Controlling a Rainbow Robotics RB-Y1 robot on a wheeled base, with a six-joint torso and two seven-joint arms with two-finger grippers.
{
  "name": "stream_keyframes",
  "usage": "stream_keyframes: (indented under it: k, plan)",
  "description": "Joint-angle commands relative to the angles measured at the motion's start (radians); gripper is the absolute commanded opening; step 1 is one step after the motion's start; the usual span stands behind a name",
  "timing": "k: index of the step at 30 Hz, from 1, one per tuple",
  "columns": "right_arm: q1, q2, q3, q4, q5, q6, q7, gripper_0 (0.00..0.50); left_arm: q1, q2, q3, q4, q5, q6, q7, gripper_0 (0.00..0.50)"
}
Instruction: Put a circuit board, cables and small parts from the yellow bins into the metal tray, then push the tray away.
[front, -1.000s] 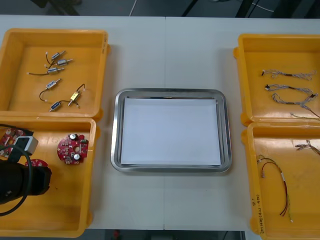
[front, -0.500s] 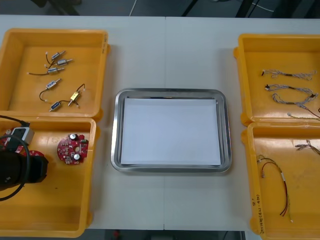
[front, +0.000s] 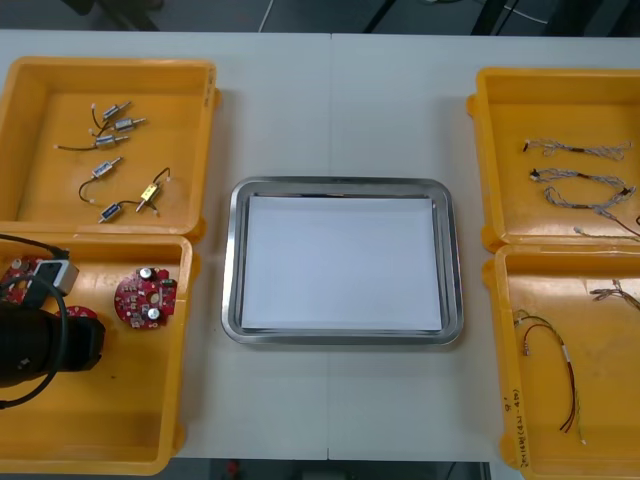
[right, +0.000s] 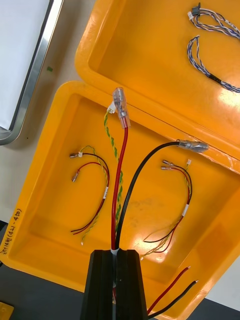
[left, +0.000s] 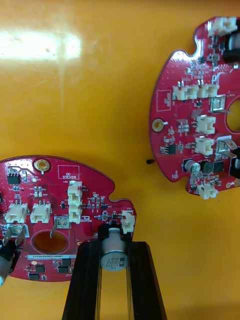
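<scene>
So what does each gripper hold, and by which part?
Left gripper, in the near left bin: a circuit board, by its upright metal cylinder. Right gripper, above the near right bin: a red and black cable, around its middle.

The left hand (left: 113, 246) has its black fingers (left: 84, 280) on either side of a silver cylinder (left: 112, 256) standing at the edge of the near circuit board (left: 55, 220). They seem to pinch it, though contact is hard to confirm. A second circuit board (left: 197, 115) lies apart on the orange bin floor (left: 75, 100).
</scene>
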Motion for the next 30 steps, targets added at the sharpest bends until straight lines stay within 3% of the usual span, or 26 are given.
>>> stream_keyframes:
  k: [1,5,8,9,10,11,12,30]
  plan:
    - [-0.024,0.011,0.009,-0.013,-0.009,-0.002,0.021,0.000,-0.019,0.038,-0.021,-0.007,0.001,-0.012,0.104,0.000]
    - [-0.024,0.011,0.009,-0.011,-0.008,-0.002,0.026,0.000,-0.017,0.038,-0.025,-0.007,-0.002,-0.012,0.106,0.010]
    - [-0.024,0.012,0.009,-0.010,-0.008,-0.001,0.023,0.000,-0.016,0.038,-0.025,-0.007,0.000,-0.012,0.107,0.090]
    - [-0.024,0.012,0.009,-0.010,-0.009,-0.001,0.025,0.000,-0.014,0.038,-0.025,-0.007,0.001,-0.010,0.107,0.164]
    - [-0.024,0.012,0.009,-0.010,-0.009,-0.001,0.025,0.000,-0.014,0.038,-0.025,-0.005,0.001,-0.012,0.107,0.319]
    - [-0.024,0.011,0.009,-0.010,-0.009,-0.001,0.023,0.000,-0.014,0.038,-0.025,-0.007,0.000,-0.012,0.107,0.384]
    - [-0.024,0.012,0.009,-0.010,-0.009,-0.002,0.023,0.000,-0.014,0.038,-0.025,-0.007,0.001,-0.012,0.107,0.492]
    - [-0.024,0.012,0.009,-0.007,-0.012,-0.002,0.026,0.000,-0.008,0.054,0.019,-0.053,0.026,0.013,0.107,0.500]
